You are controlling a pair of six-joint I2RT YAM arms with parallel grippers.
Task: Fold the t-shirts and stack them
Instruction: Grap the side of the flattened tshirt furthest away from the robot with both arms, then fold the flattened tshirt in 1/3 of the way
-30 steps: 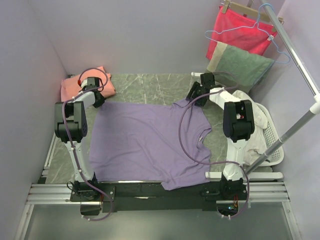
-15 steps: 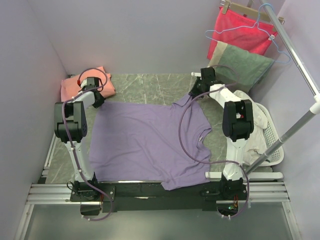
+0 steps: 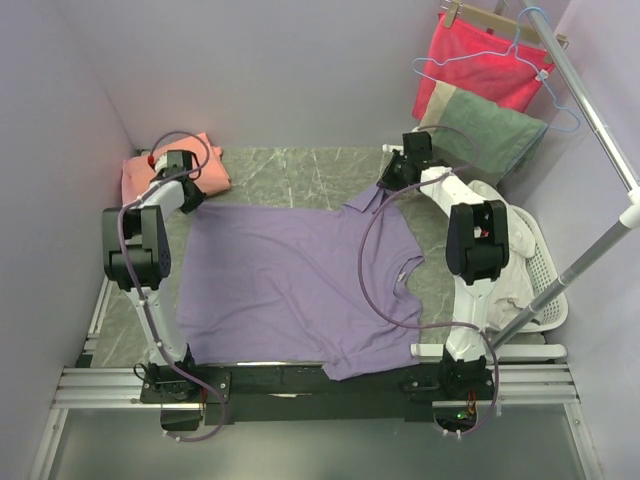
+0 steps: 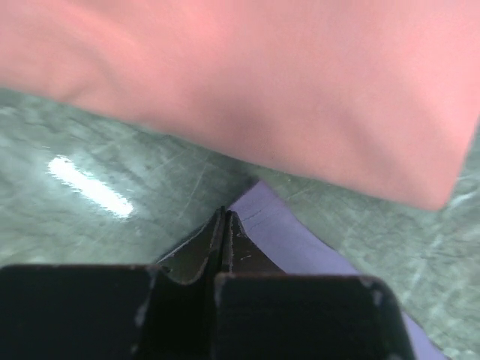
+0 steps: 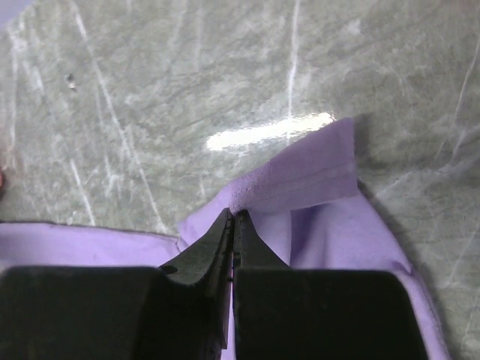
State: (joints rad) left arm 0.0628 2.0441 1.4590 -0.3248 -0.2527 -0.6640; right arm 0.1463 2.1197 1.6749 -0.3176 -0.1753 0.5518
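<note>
The lavender t-shirt (image 3: 290, 280) lies spread flat on the marble table, collar to the right. My left gripper (image 3: 191, 197) is at its far left corner and is shut on that corner (image 4: 292, 240), jaws pressed together (image 4: 225, 214). Just beyond it lies the folded salmon-pink t-shirt (image 3: 135, 175), which fills the top of the left wrist view (image 4: 262, 75). My right gripper (image 3: 383, 192) is at the far sleeve. Its jaws (image 5: 234, 215) are shut on the sleeve's hem edge (image 5: 300, 176), which curls up at the tips.
A red cloth (image 3: 480, 60) and a grey-green towel (image 3: 480, 130) hang at the back right by a metal rail (image 3: 590, 110). A white laundry basket (image 3: 548, 275) holding white cloth stands at the table's right edge. Walls close in on the left and back.
My right gripper has shut on the lavender sleeve and shifted slightly toward the back. My left arm has edged a little back and left, still shut.
</note>
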